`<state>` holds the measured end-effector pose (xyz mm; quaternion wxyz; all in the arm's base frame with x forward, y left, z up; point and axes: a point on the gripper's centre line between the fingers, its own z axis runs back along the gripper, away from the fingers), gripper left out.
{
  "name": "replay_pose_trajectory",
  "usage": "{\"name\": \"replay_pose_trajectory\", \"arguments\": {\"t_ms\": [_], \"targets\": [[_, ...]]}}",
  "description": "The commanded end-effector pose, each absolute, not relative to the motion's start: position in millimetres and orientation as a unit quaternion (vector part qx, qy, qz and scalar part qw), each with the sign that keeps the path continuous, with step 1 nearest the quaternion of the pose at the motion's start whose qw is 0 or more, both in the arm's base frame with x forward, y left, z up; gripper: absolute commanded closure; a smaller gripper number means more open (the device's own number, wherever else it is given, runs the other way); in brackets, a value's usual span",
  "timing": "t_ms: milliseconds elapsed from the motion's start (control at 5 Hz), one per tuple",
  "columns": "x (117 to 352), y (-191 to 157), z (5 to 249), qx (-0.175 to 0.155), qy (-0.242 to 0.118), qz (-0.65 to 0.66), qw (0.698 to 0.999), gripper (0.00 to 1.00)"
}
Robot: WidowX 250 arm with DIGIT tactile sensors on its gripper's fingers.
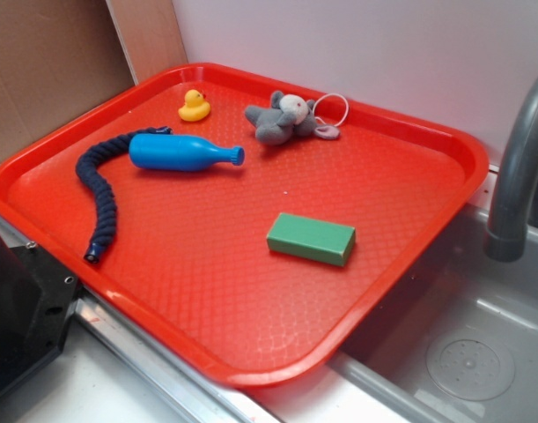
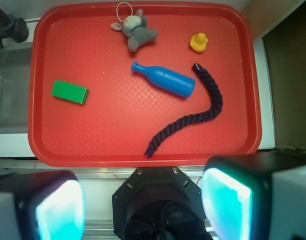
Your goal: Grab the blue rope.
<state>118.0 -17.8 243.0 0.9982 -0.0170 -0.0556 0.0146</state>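
Wrist cam: fingers (image 2: 60, 210) apart, empty; tray (image 2: 142, 145) w/ 1 blue rope (image 2: 203, 117), 1 bottle (image 2: 165, 80), 1 duck (image 2: 198, 42).

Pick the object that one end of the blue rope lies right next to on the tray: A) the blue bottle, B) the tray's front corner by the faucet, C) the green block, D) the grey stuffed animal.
A: the blue rope curves so its upper end sits beside the base of the blue bottle.

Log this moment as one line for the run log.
phase: pre-grasp | gripper: open, off tray | blue rope: on tray, untouched, beside bottle
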Motion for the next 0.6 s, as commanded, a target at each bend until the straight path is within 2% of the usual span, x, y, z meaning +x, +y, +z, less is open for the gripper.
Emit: {"name": "replay_pose_trajectory", "arguments": {"t_ms": [0, 400], "targets": [[118, -18, 243, -0.017, -0.056, 0.015, 0.998, 0.0], [185, 31, 238, -0.006, -0.063, 0.179, 0.982, 0.0]]}}
